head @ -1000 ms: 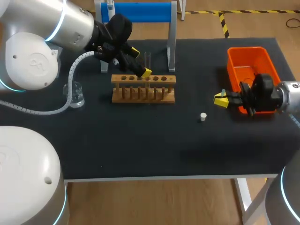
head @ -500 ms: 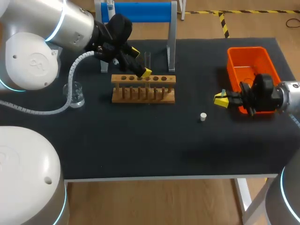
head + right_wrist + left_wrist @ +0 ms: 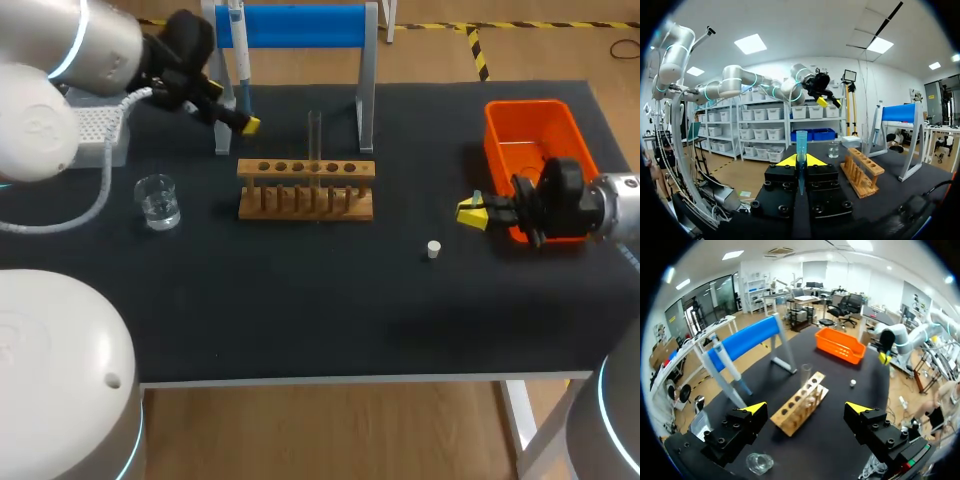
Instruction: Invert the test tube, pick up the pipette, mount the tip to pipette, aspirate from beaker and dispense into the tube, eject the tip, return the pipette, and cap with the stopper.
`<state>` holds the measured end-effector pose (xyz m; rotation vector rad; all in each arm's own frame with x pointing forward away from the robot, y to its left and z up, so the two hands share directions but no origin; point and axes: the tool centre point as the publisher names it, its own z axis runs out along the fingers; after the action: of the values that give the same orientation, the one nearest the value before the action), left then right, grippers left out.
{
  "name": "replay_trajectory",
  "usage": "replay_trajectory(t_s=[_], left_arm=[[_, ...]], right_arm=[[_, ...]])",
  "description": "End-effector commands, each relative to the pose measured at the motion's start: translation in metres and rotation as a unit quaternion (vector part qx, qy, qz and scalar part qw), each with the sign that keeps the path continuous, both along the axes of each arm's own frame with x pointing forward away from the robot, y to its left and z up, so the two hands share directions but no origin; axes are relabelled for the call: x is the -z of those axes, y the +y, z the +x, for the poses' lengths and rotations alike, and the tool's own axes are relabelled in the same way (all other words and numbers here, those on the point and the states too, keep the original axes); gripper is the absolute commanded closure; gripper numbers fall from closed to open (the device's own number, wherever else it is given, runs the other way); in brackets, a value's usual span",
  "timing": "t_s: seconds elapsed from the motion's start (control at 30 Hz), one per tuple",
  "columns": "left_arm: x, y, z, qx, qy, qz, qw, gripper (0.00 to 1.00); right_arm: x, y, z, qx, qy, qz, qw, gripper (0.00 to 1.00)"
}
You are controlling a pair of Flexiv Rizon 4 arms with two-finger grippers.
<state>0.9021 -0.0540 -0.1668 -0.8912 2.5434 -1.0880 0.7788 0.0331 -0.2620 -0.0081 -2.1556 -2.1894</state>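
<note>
Test tube (image 3: 314, 135) stands upright in wooden rack (image 3: 306, 202) on black table (image 3: 300, 300).

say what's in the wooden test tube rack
One clear glass test tube stands upright in the wooden rack; other holes look empty. The rack covers the tube's lower end.

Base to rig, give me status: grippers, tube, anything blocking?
Left gripper open, empty, near the hanging pipette. Right gripper shut on blue pipette tip. Test tube upright in rack. Nothing blocking the pipette.
</note>
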Motion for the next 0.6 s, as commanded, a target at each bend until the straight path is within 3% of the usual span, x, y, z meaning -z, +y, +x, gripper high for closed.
replay_trajectory(t_s=[0.03,0.3,0.6], left_arm=[[0.005,0.011,0.011,-0.039,-0.010,0.002,0.999,0.00],[0.005,0.037,0.047,-0.133,-0.033,0.010,0.991,0.00],[0.007,0.046,0.078,-0.239,-0.067,0.022,0.969,0.00]], right_arm=[[0.000,-0.001,-0.001,0.000,0.000,0.000,1.000,1.00],[0.000,-0.001,-0.001,0.000,0.000,0.000,1.000,1.00],[0.000,-0.001,-0.001,0.000,0.000,0.000,1.000,1.00]])
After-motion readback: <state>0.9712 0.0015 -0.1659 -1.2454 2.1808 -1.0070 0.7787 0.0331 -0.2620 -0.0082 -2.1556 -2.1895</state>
